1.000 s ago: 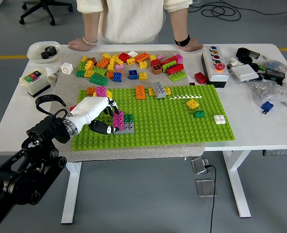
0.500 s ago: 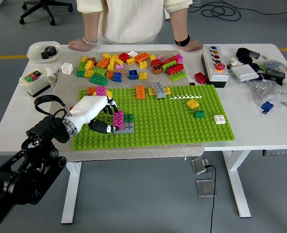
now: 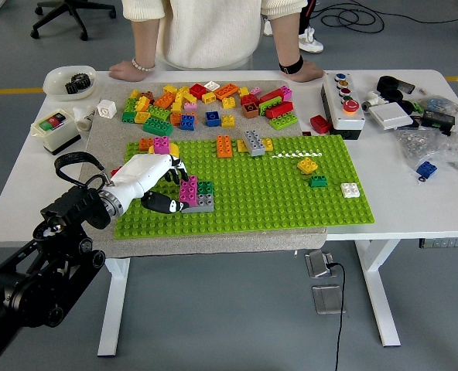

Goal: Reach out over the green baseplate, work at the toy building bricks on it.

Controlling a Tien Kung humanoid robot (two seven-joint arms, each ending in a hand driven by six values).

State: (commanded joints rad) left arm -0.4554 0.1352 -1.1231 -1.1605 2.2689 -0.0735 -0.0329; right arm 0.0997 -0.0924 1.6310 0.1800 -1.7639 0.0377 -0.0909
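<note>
The green baseplate point(image 3: 275, 201) lies on a grey mat in the middle of the table. Near its left end a magenta brick point(image 3: 189, 190) stands stacked on a grey brick point(image 3: 203, 204), with a dark green brick point(image 3: 206, 187) beside it. My left hand point(image 3: 173, 188), white with black fingertips, reaches in from the lower left. Its fingers curl over the magenta brick's far left side and its thumb presses in from the near side. Other bricks on the plate: orange point(image 3: 224, 146), grey point(image 3: 254, 142), yellow point(image 3: 307, 165), small green point(image 3: 318, 182), white point(image 3: 350, 189).
A pile of loose bricks point(image 3: 206, 100) lies behind the plate. A person stands at the far side with both hands point(image 3: 128, 71) resting on the table edge. A white bowl point(image 3: 68, 81) and button box point(image 3: 55, 130) are at left, a control box point(image 3: 343, 104) and clutter at right.
</note>
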